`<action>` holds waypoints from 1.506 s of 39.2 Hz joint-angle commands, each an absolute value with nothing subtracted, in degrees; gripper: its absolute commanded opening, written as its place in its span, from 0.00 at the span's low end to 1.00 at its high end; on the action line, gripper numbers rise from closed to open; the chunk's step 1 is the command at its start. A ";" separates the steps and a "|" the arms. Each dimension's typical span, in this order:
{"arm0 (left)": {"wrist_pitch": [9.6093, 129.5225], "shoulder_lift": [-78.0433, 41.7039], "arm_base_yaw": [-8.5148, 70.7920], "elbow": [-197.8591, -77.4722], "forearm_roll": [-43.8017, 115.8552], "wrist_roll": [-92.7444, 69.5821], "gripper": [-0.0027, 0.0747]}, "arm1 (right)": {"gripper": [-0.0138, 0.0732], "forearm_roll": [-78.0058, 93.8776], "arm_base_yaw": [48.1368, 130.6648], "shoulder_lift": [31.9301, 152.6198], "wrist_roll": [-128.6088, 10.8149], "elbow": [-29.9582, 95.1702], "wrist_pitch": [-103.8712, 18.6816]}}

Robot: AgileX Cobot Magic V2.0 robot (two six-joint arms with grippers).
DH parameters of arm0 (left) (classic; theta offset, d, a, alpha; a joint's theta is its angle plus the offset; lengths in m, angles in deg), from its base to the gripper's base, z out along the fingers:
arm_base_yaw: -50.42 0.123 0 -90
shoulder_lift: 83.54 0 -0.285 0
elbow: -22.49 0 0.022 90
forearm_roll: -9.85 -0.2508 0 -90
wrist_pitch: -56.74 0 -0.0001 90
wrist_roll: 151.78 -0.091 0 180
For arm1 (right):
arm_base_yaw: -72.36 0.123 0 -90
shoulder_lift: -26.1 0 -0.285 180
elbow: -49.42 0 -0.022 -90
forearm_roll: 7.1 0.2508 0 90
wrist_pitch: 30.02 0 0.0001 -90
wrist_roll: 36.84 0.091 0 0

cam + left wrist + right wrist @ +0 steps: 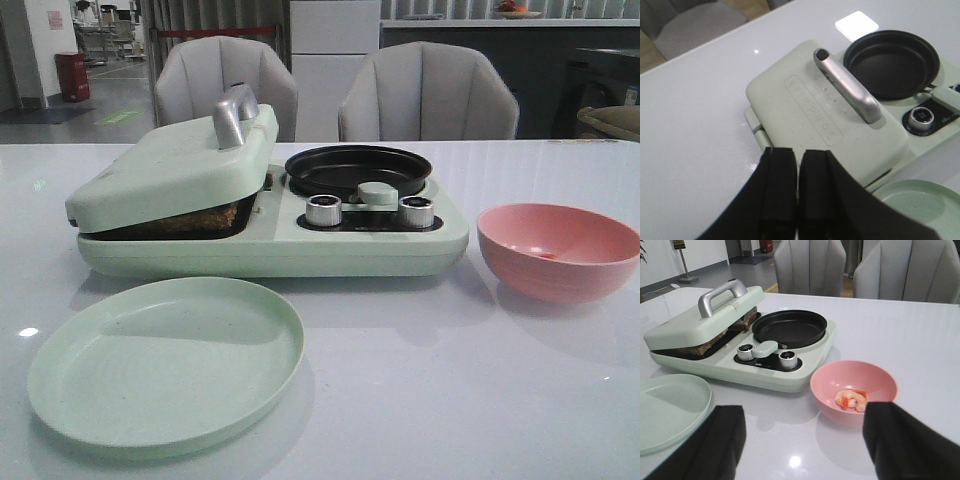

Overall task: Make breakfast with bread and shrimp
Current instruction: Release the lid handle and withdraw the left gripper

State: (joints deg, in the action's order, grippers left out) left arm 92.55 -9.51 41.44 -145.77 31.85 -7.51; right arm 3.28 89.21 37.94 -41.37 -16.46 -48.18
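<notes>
A pale green breakfast maker sat in the middle of the white table. On its left side was a green lid with a shiny silver handle. The lid was tipped up a little, not flat. Under it was the bread, brown and crusty at the edge, peeking out of the gap. Raised letters ran across the top of the lid, but they were too faint to read.

On the right side of the maker sat a round black pan. In front of the pan were two silver knobs with a small green pan handle between them. There was tiny writing by the knobs, too small to read.

A pink bowl stood on the table just right of the maker. The shrimp lay inside it, small, curled, orange and white.

A pale green plate lay near the front, on the left.

The left gripper was above the lid, and its two black fingers were pressed close together with nothing between them. The right gripper was near the bowl, with its fingers far apart.
</notes>
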 commanded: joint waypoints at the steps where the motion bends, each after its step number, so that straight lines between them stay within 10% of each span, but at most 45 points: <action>1: 83.37 -15.30 41.11 -143.02 33.42 -6.36 0.19 | 0.83 3.25 88.88 38.43 -41.61 -14.94 -43.51; 38: 76.97 -57.79 38.71 -112.65 37.34 -4.19 0.19 | 0.83 3.25 88.88 38.43 -41.61 -14.94 -38.97; 59: 77.83 -62.36 32.85 -103.29 18.78 10.50 0.19 | 0.83 3.25 88.88 38.43 -41.61 -14.94 -38.43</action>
